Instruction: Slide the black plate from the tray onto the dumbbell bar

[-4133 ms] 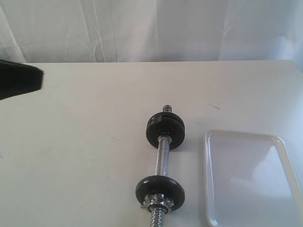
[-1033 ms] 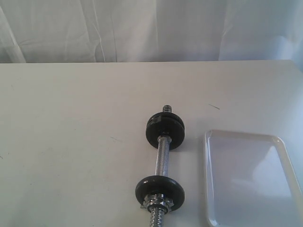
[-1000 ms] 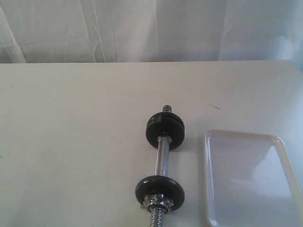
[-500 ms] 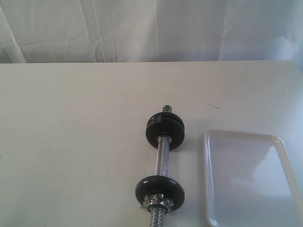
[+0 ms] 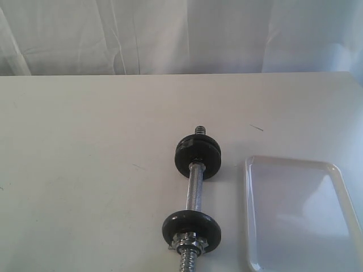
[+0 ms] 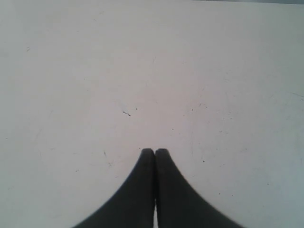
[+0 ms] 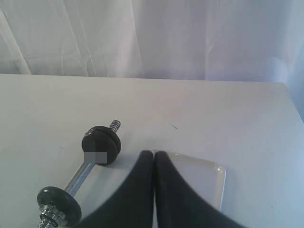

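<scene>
The dumbbell bar (image 5: 194, 190) lies on the white table, pointing away from the exterior camera. A thick doubled pair of black plates (image 5: 197, 157) sits on its far end, with the threaded tip poking out beyond. Another black plate (image 5: 191, 226) sits on the near end, behind a chrome star nut (image 5: 187, 245). Just right of the bar lies the tray (image 5: 295, 209), with only its bare white floor showing. My right gripper (image 7: 153, 153) is shut on nothing, above the tray (image 7: 199, 175), with the bar (image 7: 80, 176) beside it. My left gripper (image 6: 155, 150) is shut over bare table.
A white curtain (image 5: 181, 34) hangs behind the table's far edge. The table's right edge (image 7: 289, 99) runs well clear of the tray. Neither arm shows in the exterior view.
The dark arm seen at the exterior view's left edge four seconds ago has left it. Over the last second nothing has moved.
</scene>
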